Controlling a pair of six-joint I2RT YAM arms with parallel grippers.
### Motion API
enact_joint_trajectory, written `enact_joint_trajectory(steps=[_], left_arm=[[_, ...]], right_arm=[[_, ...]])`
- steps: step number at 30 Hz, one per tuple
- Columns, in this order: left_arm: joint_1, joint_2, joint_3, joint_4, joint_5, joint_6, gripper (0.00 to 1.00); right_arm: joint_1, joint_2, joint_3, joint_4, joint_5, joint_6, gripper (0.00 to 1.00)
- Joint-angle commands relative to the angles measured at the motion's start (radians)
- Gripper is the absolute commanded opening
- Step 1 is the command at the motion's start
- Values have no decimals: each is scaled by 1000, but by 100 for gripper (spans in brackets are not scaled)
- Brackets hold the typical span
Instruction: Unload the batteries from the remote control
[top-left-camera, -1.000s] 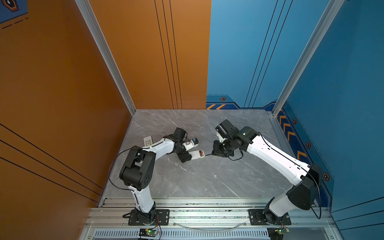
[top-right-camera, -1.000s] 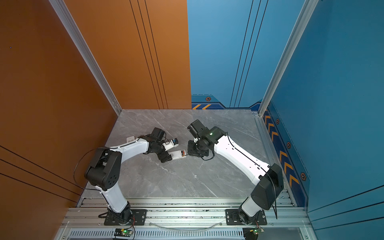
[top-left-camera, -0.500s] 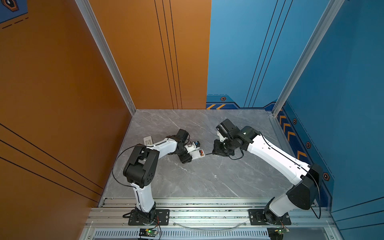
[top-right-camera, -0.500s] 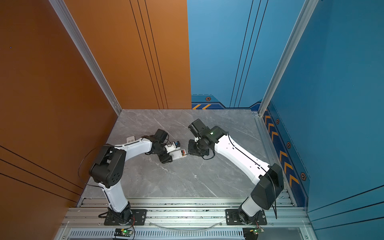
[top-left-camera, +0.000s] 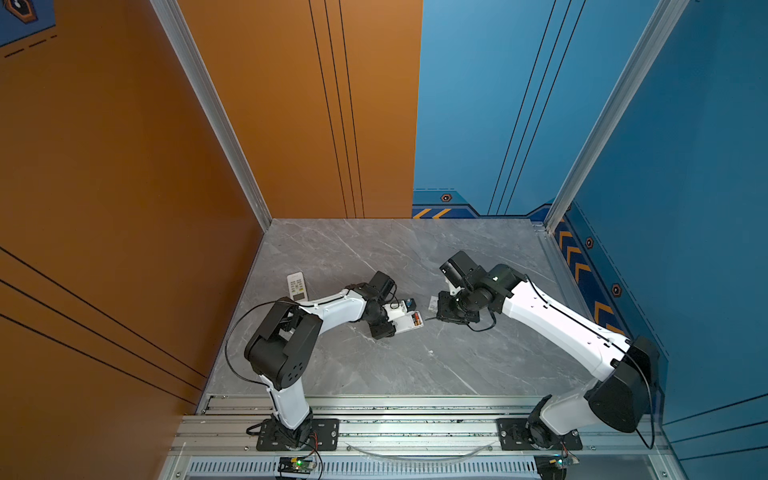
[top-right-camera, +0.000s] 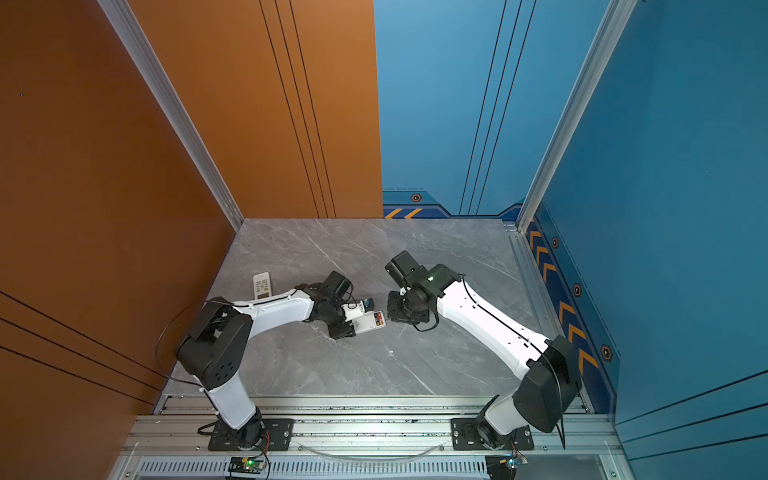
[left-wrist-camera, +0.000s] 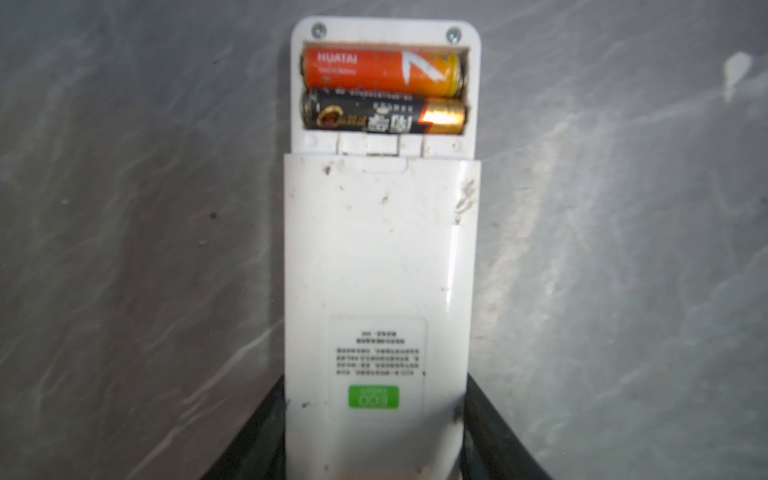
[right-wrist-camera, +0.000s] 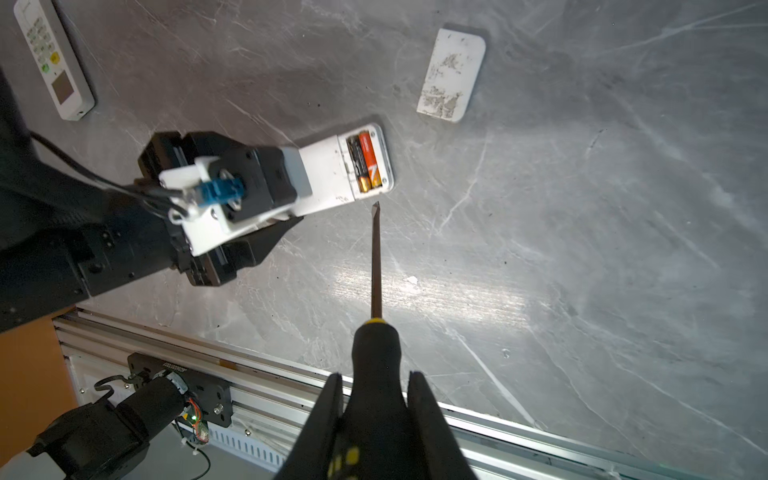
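Grey marbled counter (right-wrist-camera: 582, 208) lies between orange and blue walls (top-left-camera: 291, 124). The batteries (right-wrist-camera: 365, 162) sit side by side in the uncovered end of the white remote (left-wrist-camera: 374, 257). The orange battery (left-wrist-camera: 380, 71) is nearest the end, and the black battery (left-wrist-camera: 382, 115) touches it on the body side, gold ends facing the same way. The left tool (top-left-camera: 390, 322) clasps the remote by its other half, fingers (left-wrist-camera: 490, 432) against both long edges. The right tool (right-wrist-camera: 376, 399) is clenched on a screwdriver (right-wrist-camera: 377, 257). Its blade tip hovers just beside the uncovered end, at three o'clock from the remote in a top view, not touching. A loose cover (right-wrist-camera: 452, 75) lies near at one o'clock, and a second remote (right-wrist-camera: 54, 62) lies well apart toward ten o'clock.

Likely trouble:
- The blade may skid off a smooth round battery and gouge the plastic or bend a contact.
- A sharp pry could flick a battery out to roll across the counter.
- Levering at the free end could twist the remote in its clasp, since it is held only at the other half.

The left wrist view gives the batteries' labels and seating but no blade or cover. The right wrist view gives the blade, the cover and the second remote. Both top views show how the two tools face each other, with the batteries a mere speck of colour.
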Motion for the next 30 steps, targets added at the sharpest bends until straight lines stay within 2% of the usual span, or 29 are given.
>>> enact_joint_trajectory(steps=[1, 5, 9, 18, 30], left_arm=[[-78, -20, -51, -56, -42, -48, 24], [-142, -38, -94, -69, -93, -95, 22], [-167, -64, -134, -48, -121, -121, 21], [-176, -66, -136, -39, -141, -126, 20], [-176, -62, -141, -37, -145, -135, 20]], right_arm=[[6, -57, -45, -30, 64, 19, 0], [19, -90, -100, -10, 71, 49, 0], [27, -68, -113, 21, 40, 43, 0], [54, -8, -104, 42, -44, 47, 0], [84, 11, -105, 29, -57, 74, 0]])
